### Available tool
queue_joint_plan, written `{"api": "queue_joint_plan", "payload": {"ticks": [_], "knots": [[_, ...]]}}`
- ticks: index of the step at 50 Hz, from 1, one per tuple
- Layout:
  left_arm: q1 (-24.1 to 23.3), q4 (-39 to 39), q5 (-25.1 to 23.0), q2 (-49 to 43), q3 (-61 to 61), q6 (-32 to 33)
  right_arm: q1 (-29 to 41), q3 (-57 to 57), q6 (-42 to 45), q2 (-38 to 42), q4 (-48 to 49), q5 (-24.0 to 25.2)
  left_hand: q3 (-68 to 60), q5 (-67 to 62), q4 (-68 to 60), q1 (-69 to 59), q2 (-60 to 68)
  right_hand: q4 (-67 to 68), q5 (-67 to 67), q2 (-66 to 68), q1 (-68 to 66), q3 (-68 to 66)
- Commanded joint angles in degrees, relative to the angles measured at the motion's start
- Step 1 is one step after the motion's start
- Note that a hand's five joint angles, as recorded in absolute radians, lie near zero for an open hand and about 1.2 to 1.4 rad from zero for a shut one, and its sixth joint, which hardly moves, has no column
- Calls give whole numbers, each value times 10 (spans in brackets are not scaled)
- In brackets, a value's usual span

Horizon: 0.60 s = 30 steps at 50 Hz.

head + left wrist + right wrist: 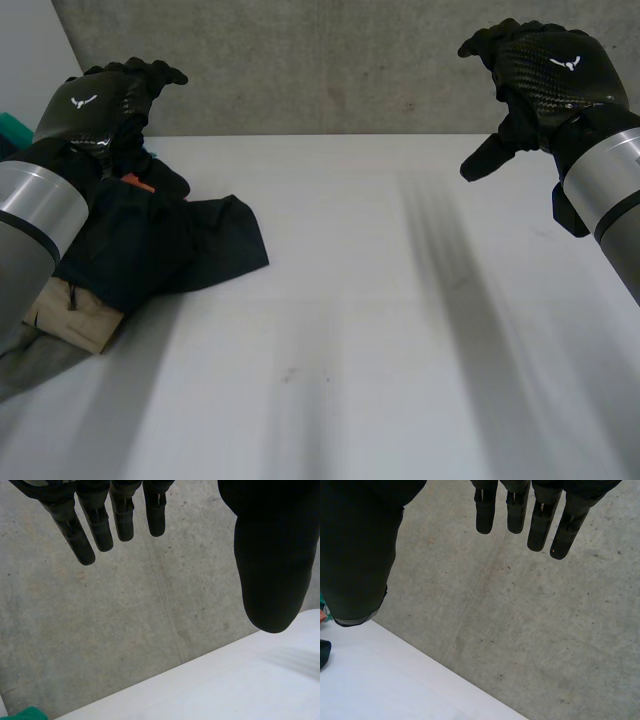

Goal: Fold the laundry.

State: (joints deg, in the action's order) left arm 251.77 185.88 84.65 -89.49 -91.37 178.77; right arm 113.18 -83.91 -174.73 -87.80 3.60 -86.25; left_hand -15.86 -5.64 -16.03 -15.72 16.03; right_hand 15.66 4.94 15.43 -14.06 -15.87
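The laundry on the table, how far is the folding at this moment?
Nothing looks folded yet: the dark clothes lie in a crumpled heap at the left of the table. Nothing is in hand; the left hand and right hand are both open and raised. All the folding is left.

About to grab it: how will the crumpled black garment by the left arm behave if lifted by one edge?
The crumpled black garment lies in soft folds, so it will probably hang limp and unfurl rather than hold shape. It looks thin, so likely light. It overlaps a flat tan item, which may drag along.
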Motion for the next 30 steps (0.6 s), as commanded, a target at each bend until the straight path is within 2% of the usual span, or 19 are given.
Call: {"api": "queue_joint_plan", "payload": {"ticks": [1,10,14,15,18,19,21,22,26,30], "knots": [[1,-1,-7,0,0,0,1,-1,0,0,0,0,55,53,56,53,-56,-57,-49,-54,41,59],[7,2,-4,-3,7,2,1,-3,-1,0,0,2,56,54,58,55,-58,-57,-49,-54,41,59],[23,7,-4,-10,14,48,2,-4,0,0,-1,3,51,49,53,50,-53,-57,-49,-54,41,59],[41,11,0,-21,15,96,2,-4,0,0,-1,3,50,48,51,48,-51,-57,-49,-54,41,59],[79,20,1,-48,15,185,4,-5,0,0,-1,3,46,44,48,45,-48,-57,-49,-54,41,59],[105,31,1,-68,16,251,4,-5,0,0,-1,3,45,43,46,43,-46,-57,-49,-54,41,59],[122,41,0,-86,18,302,4,-6,0,0,-1,3,35,32,36,33,-36,-57,-49,-54,41,59],[141,56,-1,-107,19,355,4,-6,0,0,-1,4,26,24,28,25,-28,-57,-49,-54,41,59],[188,103,-2,-155,25,453,5,-7,0,0,-1,4,28,26,30,26,-30,-57,-49,-54,41,59],[232,155,-1,-221,44,507,5,-13,1,-1,0,4,30,27,31,28,-31,-57,-49,-54,41,59]]}}
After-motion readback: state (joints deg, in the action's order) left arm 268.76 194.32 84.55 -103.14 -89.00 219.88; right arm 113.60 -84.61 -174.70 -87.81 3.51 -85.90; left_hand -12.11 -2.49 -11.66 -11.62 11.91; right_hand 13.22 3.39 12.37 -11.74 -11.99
